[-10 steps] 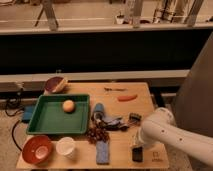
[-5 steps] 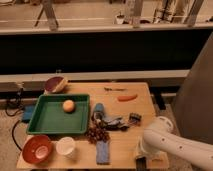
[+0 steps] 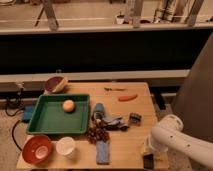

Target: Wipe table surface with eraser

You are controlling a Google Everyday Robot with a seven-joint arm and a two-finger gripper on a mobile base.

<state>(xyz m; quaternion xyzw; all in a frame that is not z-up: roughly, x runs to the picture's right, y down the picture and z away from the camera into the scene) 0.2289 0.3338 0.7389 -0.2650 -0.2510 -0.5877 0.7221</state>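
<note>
- The eraser (image 3: pixel 148 161) appears as a small dark block at the near right corner of the table surface (image 3: pixel 131 134), right at the front edge and directly under the end of the white arm.
- The gripper (image 3: pixel 148 150) is down at that same corner, just above or on the block. The arm's last link hides it, so I cannot tell if it is gripping the eraser or merely resting over it.
- Main risk: the block sits so close to the edge that a stroke toward the camera or to the right could push it off the table.
- If the hold is loose or absent, a sideways sweep could leave the eraser behind or tip it onto its edge, so nothing gets wiped.
- A stroke to the left heads for the blue-grey strip (image 3: pixel 102 151) and the cluster of dark grapes (image 3: pixel 97 134) near the middle; either could be dragged or scattered.
- A stroke away from the camera approaches the small dark square object (image 3: pixel 134 118), which sits near the arm and could be knocked.
- The white cup (image 3: pixel 65 147), red bowl (image 3: pixel 37 149) and green tray (image 3: pixel 46 121) lie well apart on the left, at risk only from a full-width sweep.
- Pressing down too hard at the corner could make the block stick and skip.
</note>
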